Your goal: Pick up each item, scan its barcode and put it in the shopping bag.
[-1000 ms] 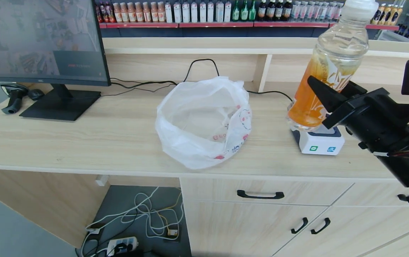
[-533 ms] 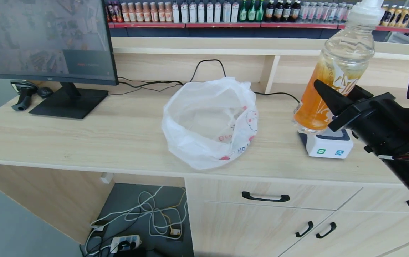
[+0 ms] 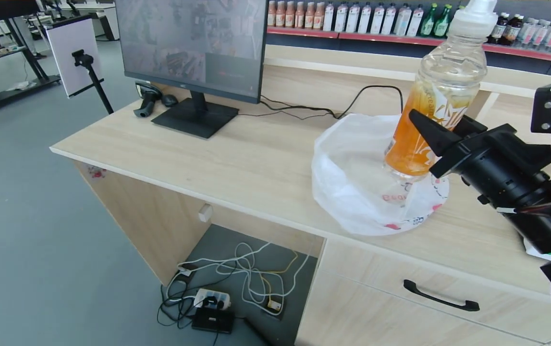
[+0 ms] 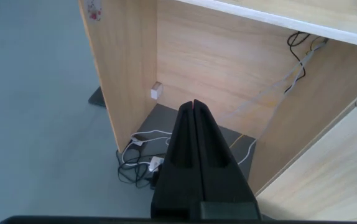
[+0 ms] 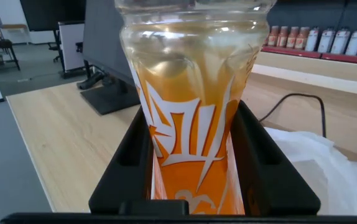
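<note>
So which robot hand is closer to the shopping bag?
The right. The right gripper holds the bottle over the open shopping bag. The left gripper hangs low, shut, facing the floor under the counter, away from the bag.

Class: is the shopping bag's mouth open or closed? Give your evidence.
Open. The shopping bag sits on the counter with its rim spread wide, so its inside wall shows.

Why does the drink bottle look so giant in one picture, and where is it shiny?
Right wrist view: the bottle is held right in front of the camera, so it looks giant. Head view: light glints on its clear top, and the white bag looks bright.
</note>
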You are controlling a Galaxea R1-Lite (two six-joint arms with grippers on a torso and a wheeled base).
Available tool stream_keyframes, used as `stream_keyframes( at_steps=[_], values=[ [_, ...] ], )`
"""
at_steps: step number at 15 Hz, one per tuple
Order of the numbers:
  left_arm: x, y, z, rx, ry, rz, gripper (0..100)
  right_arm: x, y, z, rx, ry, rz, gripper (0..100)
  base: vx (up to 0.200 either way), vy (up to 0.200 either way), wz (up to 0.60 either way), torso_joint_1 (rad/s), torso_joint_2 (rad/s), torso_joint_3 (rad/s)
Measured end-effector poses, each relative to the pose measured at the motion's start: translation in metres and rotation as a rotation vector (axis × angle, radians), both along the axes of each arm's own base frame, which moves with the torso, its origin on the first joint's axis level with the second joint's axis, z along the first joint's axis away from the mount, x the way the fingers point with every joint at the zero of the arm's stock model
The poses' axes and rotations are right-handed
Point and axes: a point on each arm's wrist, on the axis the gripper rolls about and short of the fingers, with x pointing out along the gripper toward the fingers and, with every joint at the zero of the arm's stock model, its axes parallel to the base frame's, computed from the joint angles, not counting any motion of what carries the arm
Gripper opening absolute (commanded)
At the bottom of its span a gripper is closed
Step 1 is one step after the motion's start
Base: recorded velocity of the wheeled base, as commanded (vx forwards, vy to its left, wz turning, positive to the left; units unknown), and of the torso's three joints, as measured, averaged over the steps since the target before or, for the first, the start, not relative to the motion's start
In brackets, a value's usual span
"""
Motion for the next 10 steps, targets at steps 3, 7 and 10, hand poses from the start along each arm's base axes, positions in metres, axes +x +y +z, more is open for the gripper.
stream_keyframes(
  at_steps=[3, 7, 10],
  values=[
    [0.000, 0.000, 0.000, 0.000, -0.001, 0.000, 0, 0.008, 0.006, -0.002, -0.001, 0.006, 0.003, 0, 0.000, 0.000, 0.00, 0.000, 0.00, 0.000],
    [0.000, 0.000, 0.000, 0.003, -0.002, 0.000, 0, 0.021, 0.010, -0.002, 0.004, 0.003, 0.005, 0, 0.000, 0.000, 0.00, 0.000, 0.00, 0.000],
    [0.000, 0.000, 0.000, 0.006, -0.002, 0.000, 0, 0.033, 0.016, -0.007, 0.000, 0.021, 0.006, 0, 0.000, 0.000, 0.00, 0.000, 0.00, 0.000]
  ],
)
